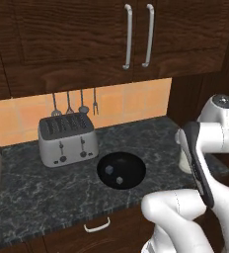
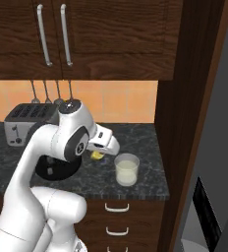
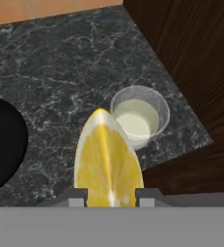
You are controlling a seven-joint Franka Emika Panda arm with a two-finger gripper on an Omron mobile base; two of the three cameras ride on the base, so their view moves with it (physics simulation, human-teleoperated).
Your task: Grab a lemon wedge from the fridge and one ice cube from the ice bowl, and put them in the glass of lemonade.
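Observation:
My gripper (image 3: 109,195) is shut on the lemon wedge (image 3: 107,161), a yellow wedge that stands tall between the finger tips in the hand view. In the right base view the lemon wedge (image 2: 97,155) hangs under the hand, above the counter and just left of the glass of lemonade (image 2: 127,170). From the hand camera the glass of lemonade (image 3: 139,117) stands on the dark counter, a little ahead and to the right of the wedge. The glossy black ice bowl (image 1: 121,169) holds two ice cubes (image 1: 114,175). Its rim (image 3: 7,144) shows at the left of the hand view.
A silver toaster (image 1: 67,139) stands behind the bowl against the orange tiled wall. Dark wooden cabinets (image 1: 111,39) hang above the counter. A wooden side panel (image 2: 185,123) closes the counter's right end, with the light-grey fridge (image 2: 219,162) beyond it. Drawers (image 2: 117,209) sit below.

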